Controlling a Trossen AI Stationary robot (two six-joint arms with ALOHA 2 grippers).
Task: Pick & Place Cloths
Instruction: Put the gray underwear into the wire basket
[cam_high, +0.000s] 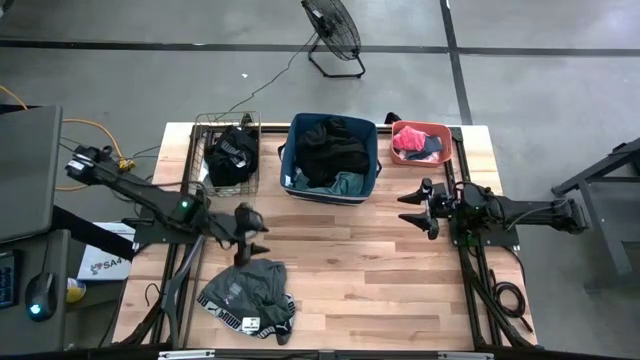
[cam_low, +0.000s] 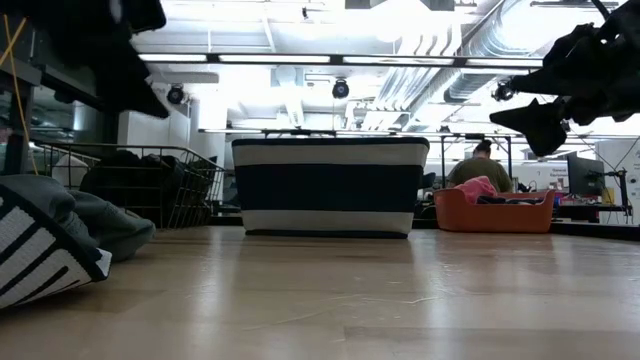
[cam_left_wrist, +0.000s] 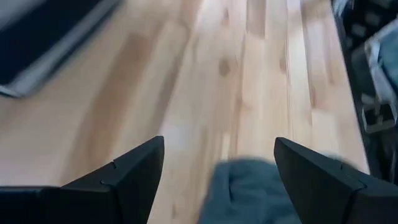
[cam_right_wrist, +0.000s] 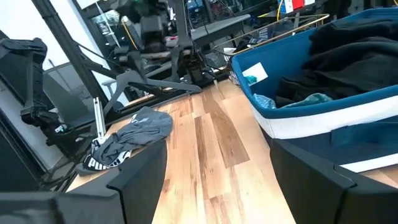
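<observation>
A grey cloth with a black-and-white band lies crumpled on the table near its front left, also in the low view and the right wrist view. My left gripper hangs open just above the cloth's far edge, tilted down, touching nothing. Black and teal cloths fill the blue bin. A black cloth sits in the wire basket. Pink and dark cloths lie in the coral tub. My right gripper waits open at the right, pointing level toward the left.
The wire basket, the blue bin and the coral tub stand in a row along the table's far edge. Bare wood lies between the two arms. A person sits in the room beyond the table.
</observation>
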